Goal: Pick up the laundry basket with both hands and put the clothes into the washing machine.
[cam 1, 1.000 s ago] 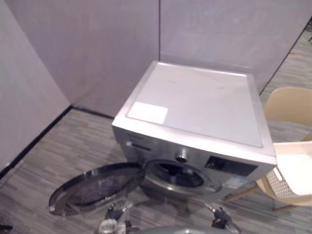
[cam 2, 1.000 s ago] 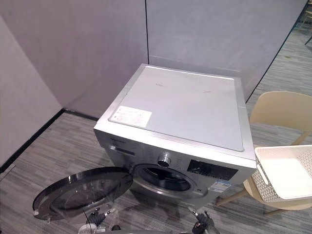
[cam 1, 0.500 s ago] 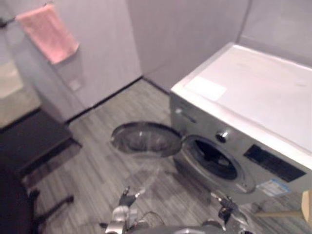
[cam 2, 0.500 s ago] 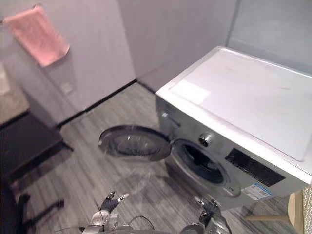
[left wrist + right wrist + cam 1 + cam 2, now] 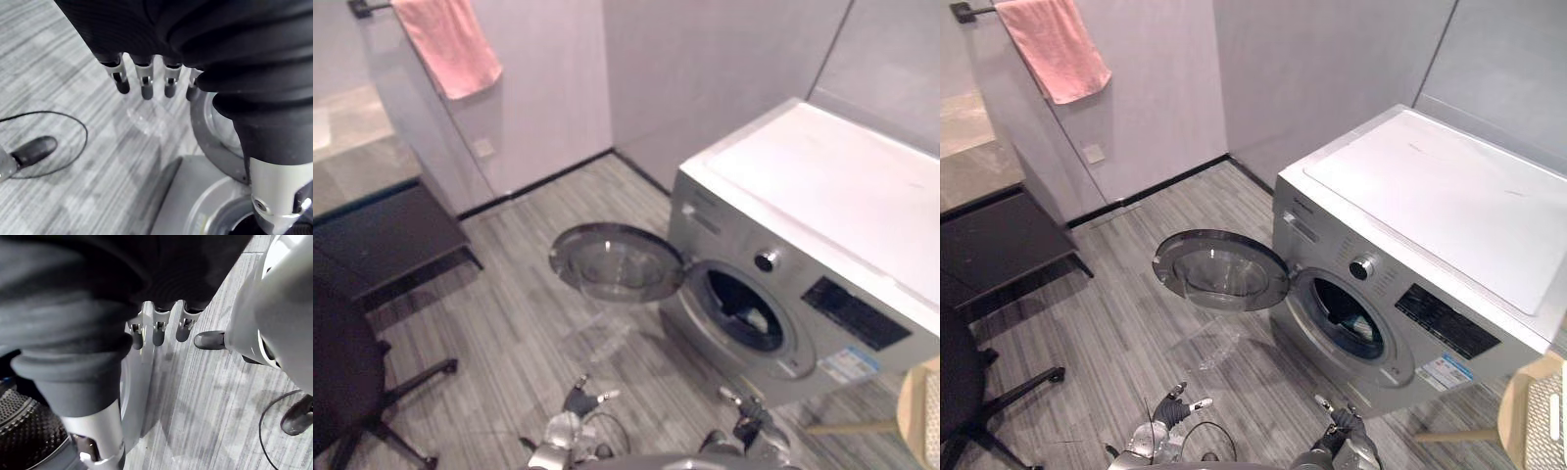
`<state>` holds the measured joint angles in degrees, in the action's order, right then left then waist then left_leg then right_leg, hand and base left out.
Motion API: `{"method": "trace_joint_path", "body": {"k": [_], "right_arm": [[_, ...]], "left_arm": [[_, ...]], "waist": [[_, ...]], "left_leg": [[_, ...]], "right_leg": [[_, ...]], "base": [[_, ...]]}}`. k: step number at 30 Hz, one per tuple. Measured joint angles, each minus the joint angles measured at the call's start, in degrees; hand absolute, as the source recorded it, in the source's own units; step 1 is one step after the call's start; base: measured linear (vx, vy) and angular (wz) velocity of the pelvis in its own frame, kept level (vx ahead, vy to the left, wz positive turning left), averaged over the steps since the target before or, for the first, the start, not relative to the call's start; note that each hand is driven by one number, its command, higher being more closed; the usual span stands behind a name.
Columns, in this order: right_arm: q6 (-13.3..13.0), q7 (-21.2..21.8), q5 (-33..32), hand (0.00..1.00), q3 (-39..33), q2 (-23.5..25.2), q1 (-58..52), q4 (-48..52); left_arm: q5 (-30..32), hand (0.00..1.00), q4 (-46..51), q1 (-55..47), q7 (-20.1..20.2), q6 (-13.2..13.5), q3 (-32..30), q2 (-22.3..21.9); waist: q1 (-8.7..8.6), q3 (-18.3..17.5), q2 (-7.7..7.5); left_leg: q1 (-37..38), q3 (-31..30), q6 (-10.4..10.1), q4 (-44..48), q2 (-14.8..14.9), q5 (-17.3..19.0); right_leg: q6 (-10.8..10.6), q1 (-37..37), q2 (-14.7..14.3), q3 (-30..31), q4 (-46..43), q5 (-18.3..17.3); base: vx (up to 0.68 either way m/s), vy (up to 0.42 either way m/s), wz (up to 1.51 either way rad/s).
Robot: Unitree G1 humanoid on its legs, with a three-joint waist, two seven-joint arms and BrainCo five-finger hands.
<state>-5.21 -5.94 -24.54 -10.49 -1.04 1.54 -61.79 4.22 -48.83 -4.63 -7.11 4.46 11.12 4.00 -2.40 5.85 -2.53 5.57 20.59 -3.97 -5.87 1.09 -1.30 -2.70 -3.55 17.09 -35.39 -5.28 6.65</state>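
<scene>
The washing machine (image 5: 1410,257) has a smooth, satin silver front that looks like brushed metal under a glossy white top. Its door (image 5: 1219,272) is a shiny dark ring round a clear pane. The pink towel (image 5: 1053,44) is soft, matt cloth, and the floor (image 5: 1097,333) shows matt grey wood grain.

A low black flat-topped table (image 5: 999,245) stands against pale grey panelled walls (image 5: 1332,69). Above it, a pink towel (image 5: 1056,49) hangs from a short dark rail (image 5: 967,12). Just right of the table a small white socket plate (image 5: 1092,154) sits on the wall, and a black skirting strip (image 5: 1160,183) runs along the wall's foot. Grey wood-grain plank flooring (image 5: 1107,323) spreads before the table. A black swivel office chair (image 5: 342,372) stands near the table's front. A beige moulded chair (image 5: 1516,406) stands well apart from the table, across the floor. The light is even.
</scene>
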Motion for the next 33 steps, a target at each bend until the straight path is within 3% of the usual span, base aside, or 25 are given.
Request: {"method": "trace_joint_path", "body": {"k": [2, 3, 4, 5, 6, 9, 10, 11, 12, 13, 15, 23, 28, 33], "right_arm": [[-0.12, 0.02, -0.01, 0.0, 0.66, 0.61, -1.77, 1.14], [-0.43, 0.05, -0.1, 0.0, 1.38, 0.49, -2.13, 2.67], [-0.68, -0.01, -0.12, 0.0, 1.43, 0.47, -2.15, 2.78], [-0.78, 0.03, -0.14, 0.0, 1.46, 0.38, -2.37, 3.06], [-1.01, 0.05, -0.14, 0.0, 1.14, 0.56, -3.81, 3.02], [-1.0, 0.1, -0.12, 0.0, 0.58, 0.44, -4.52, 2.48], [-0.87, 0.19, 0.37, 0.0, 0.09, 0.52, -4.21, 2.22], [-0.82, 0.35, 0.68, 0.0, 0.09, 0.52, -4.13, 1.97], [-0.73, 0.52, 0.88, 0.0, 0.08, 0.47, -3.66, 1.67], [-0.55, 0.71, 1.91, 0.0, -0.11, -0.02, -2.5, 1.5], [-0.51, 0.93, 2.66, 0.0, -0.18, -0.49, -2.46, 1.47], [-0.99, 2.9, 3.4, 0.0, 0.56, -2.12, -5.18, 2.61], [-0.96, 3.74, 3.75, 0.0, 0.08, -2.24, -7.14, 2.61], [-1.06, 3.78, 3.63, 0.0, -0.28, -2.87, -3.96, 4.68]], "left_arm": [[0.55, 0.0, 2.34, -0.68, 0.6, -0.04, -0.08, 0.67], [0.57, 0.0, 4.84, -1.15, 0.55, 0.0, -0.66, 0.92], [0.56, 0.0, 6.31, -1.38, 0.54, 0.08, -1.01, 1.07], [0.54, 0.0, 8.5, -1.52, 0.42, 0.19, -2.27, 1.31], [0.45, 0.0, 12.91, -2.13, -0.04, 0.35, -3.84, 2.11], [-0.26, 0.0, 21.38, -4.15, -1.05, 0.49, -8.76, 1.58], [-1.37, 0.0, 27.05, -5.12, -2.12, 0.56, -11.97, 1.07], [-1.36, 0.0, 28.63, -5.07, -2.41, 0.59, -12.93, 0.96], [-1.36, 0.0, 29.95, -5.02, -2.87, 0.67, -14.02, 0.77], [-1.46, 0.0, 32.52, -4.97, -4.3, 0.86, -16.42, 0.62], [-1.48, 0.0, 35.36, -5.18, -5.67, 1.16, -18.16, 0.06], [-1.15, 0.0, 41.09, -2.08, -8.57, 2.72, -24.38, -0.35], [-0.75, 0.0, 35.85, 8.34, -11.94, 2.47, -29.84, 5.75], [-5.93, 0.0, 28.42, 25.65, -13.64, 2.64, -31.79, 18.63]], "waist": [[-0.67, 0.28, -0.81], [-0.27, -0.18, 0.41], [-0.68, 0.38, 1.08], [-1.36, 0.48, 0.73], [-1.71, 0.06, -0.36], [-1.25, -0.58, -1.21], [-0.26, -1.75, -1.52], [0.36, -1.97, -1.78], [0.66, -1.97, -1.72], [0.66, -1.88, -0.22], [0.41, -2.07, 1.1], [0.2, -2.87, 1.1], [-0.14, -2.07, 0.95], [-0.15, 3.03, -1.28]], "left_leg": [[-0.39, 1.66, 0.49, 0.36, 0.55, 0.31], [-1.63, 3.15, 1.64, 1.11, 3.14, 0.26], [-2.34, 3.5, 3.32, 2.06, 4.39, 0.22], [-2.79, 3.06, 3.48, 2.94, 5.17, 0.36], [-2.37, 1.22, 3.22, 2.89, 5.57, 0.11], [-2.64, 1.39, 2.8, 2.72, 4.3, -1.1], [-4.4, 2.37, 2.77, 2.73, 3.1, -1.29], [-5.01, 2.9, 2.72, 2.73, 2.64, -1.34], [-5.62, 3.3, 2.7, 2.68, 2.2, -1.5], [-6.1, 3.62, 2.59, 1.5, 2.04, -2.8], [-5.29, 3.6, 2.51, 0.46, 2.04, -3.69], [-4.64, 3.92, 1.43, 0.0, 3.71, -3.94], [-9.71, 3.78, 0.93, 0.05, 4.04, -4.89], [-17.15, 6.3, 2.75, 0.46, 3.96, -6.74]], "right_leg": [[-1.68, -2.98, -0.44, 3.39, -2.46, 4.63], [-3.0, -4.98, -2.64, 7.02, -2.75, 8.79], [-1.69, -5.96, -2.93, 8.16, -6.12, 7.06], [1.26, -7.8, -2.3, 9.22, -16.77, 1.14], [0.64, -6.88, -3.1, 10.75, -24.61, -3.88], [0.69, -1.84, -4.77, 11.17, -14.68, -6.77], [-0.03, 1.51, -6.25, 11.81, -3.02, -6.31], [-0.38, 2.16, -6.48, 12.19, 0.09, -6.07], [-0.49, 2.45, -6.6, 12.48, 2.63, -6.01], [-2.14, 2.5, -7.22, 12.99, 5.44, -4.45], [-2.16, 2.91, -7.9, 13.12, 5.56, -4.4], [-0.93, 3.32, -9.71, 13.46, 6.74, -5.24], [-0.37, -0.99, -9.96, 13.58, 8.35, -2.56], [0.46, -8.81, -10.11, 16.07, 9.66, 1.77]], "base": [[-0.02, 0.042, -0.57], [-0.01, 0.036, -0.5], [-0.02, 0.005, -0.31], [-0.01, -0.041, 0.23], [0.03, -0.05, 0.34], [0.04, -0.06, 0.07], [0.03, -0.075, -0.35], [0.03, -0.091, -0.43], [0.0, -0.13, -0.3], [-0.02, -0.124, -0.17], [-0.03, -0.091, -0.06], [-0.06, -0.074, -0.03], [-0.02, -0.017, -0.02], [-0.07, -0.004, -0.3]]}}
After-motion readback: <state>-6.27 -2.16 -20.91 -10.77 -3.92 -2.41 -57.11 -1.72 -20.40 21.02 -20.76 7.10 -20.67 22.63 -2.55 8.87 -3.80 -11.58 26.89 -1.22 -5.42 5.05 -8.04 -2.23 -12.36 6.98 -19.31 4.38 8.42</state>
